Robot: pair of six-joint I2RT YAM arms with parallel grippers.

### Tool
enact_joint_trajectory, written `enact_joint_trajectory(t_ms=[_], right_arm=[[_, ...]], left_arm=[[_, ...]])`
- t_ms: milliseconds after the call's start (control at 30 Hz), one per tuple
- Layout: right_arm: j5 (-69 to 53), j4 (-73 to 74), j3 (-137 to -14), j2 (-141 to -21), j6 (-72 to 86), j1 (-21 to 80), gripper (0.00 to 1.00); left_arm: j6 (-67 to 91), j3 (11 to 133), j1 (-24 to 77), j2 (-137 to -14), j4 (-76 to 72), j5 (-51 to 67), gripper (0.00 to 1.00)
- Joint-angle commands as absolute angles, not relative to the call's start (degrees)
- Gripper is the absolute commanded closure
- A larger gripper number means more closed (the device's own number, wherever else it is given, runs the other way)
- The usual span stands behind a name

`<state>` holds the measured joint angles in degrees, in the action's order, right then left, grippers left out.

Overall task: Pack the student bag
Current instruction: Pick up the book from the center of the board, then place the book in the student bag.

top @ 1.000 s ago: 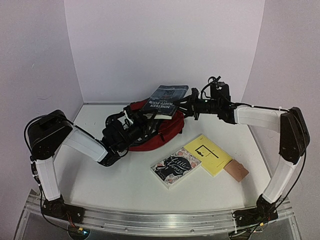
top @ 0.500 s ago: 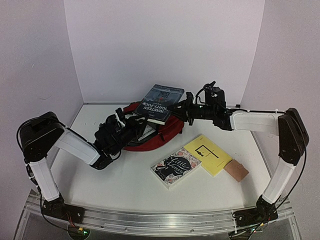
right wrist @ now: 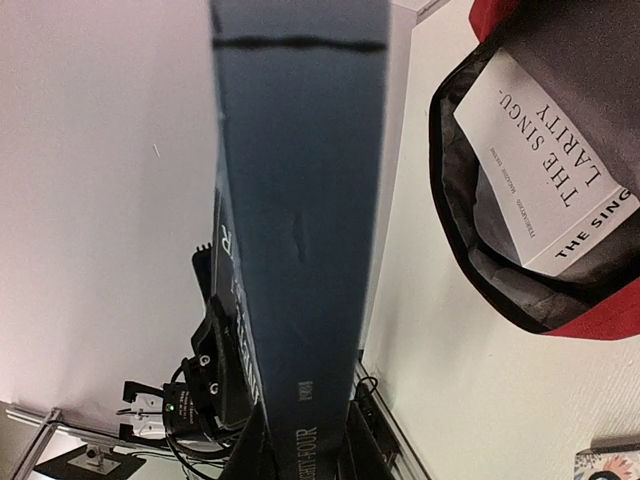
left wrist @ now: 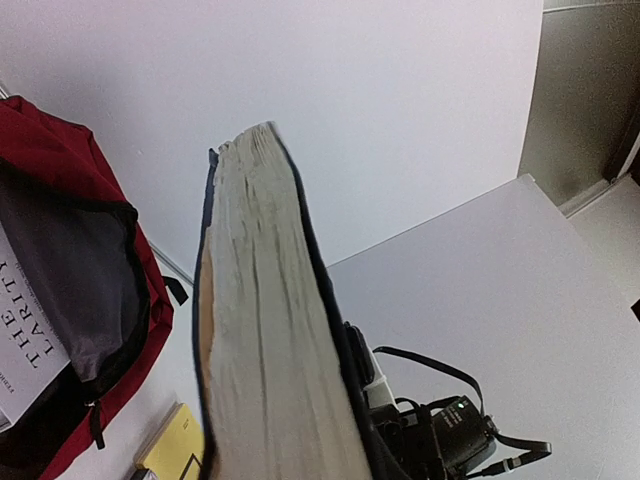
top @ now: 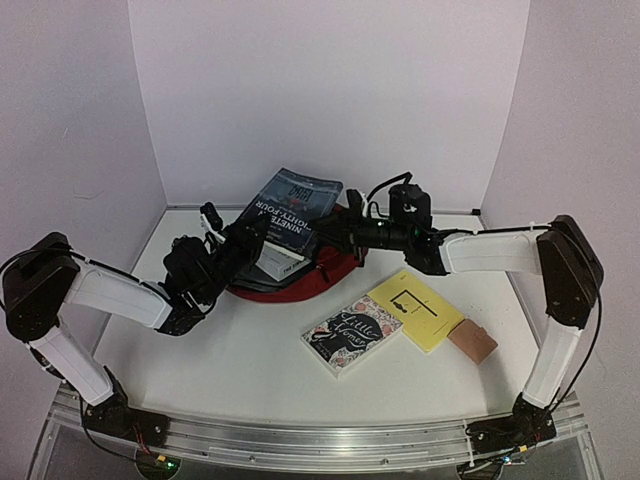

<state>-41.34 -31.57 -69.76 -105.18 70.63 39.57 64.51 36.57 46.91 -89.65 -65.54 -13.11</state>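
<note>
The student bag (top: 318, 272), dark red, lies open at the back of the table, with a white book "The Singularity" (top: 279, 262) inside it. A dark blue book "Nineteen Eighty-Four" (top: 292, 207) is held tilted in the air above the bag's mouth. My right gripper (top: 338, 228) is shut on its right end; in the right wrist view my fingers (right wrist: 365, 452) clamp the spine (right wrist: 300, 200), and the bag (right wrist: 600, 315) and white book (right wrist: 550, 185) lie to the right. My left gripper (top: 250, 234) grips its left end. The left wrist view shows the page edge (left wrist: 265, 330) and the bag (left wrist: 60, 160) at the left.
Right of the bag on the table lie a "Little Women" book (top: 352, 333), a yellow book (top: 417, 308) and a small brown wallet (top: 472, 342). White walls close the back and both sides. The yellow book's corner also shows in the left wrist view (left wrist: 178, 452).
Both arms have carried the blue book to the left, from above the bag's right side to above its left side. The left arm has drawn back toward the left wall.
</note>
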Motion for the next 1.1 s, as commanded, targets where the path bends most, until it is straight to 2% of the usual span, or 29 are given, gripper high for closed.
enact_joint_trajectory(t_ms=[0,67,167,300,433,567,767,1067], right_arm=[[-46.1,-35.2,-72.4,-106.1,69.6,41.7,0.85],[-46.6,-34.1,-72.8,-106.1,67.3,41.6,0.71],[-44.6,-22.5,-75.8,-106.2,58.0,40.7,0.58],[-39.3,-5.7,-82.2,-107.0,42.1,40.0,0.53],[-32.9,5.7,-90.6,-109.8,30.9,39.5,0.37],[-26.4,12.9,-98.4,-114.4,22.1,38.8,0.26],[-21.4,17.1,-106.9,-122.5,20.3,35.4,0.21],[-22.5,17.4,-114.0,-131.3,22.4,32.9,0.16]], left_arm=[[62.2,36.2,46.5,-86.5,-71.3,-14.3,0.88],[61.1,35.1,46.5,-83.2,-66.9,-14.5,0.97],[60.5,34.1,46.6,-75.1,-51.8,-15.7,1.0],[60.1,33.9,46.4,-63.8,-33.1,-17.0,1.0],[62.6,34.3,45.8,-55.3,-18.4,-18.9,1.0],[64.6,33.6,44.2,-52.1,-15.7,-16.7,1.0],[67.4,34.5,42.1,-54.4,-14.8,-12.2,1.0],[72.2,33.5,35.0,-57.8,-16.0,-5.1,1.0]])
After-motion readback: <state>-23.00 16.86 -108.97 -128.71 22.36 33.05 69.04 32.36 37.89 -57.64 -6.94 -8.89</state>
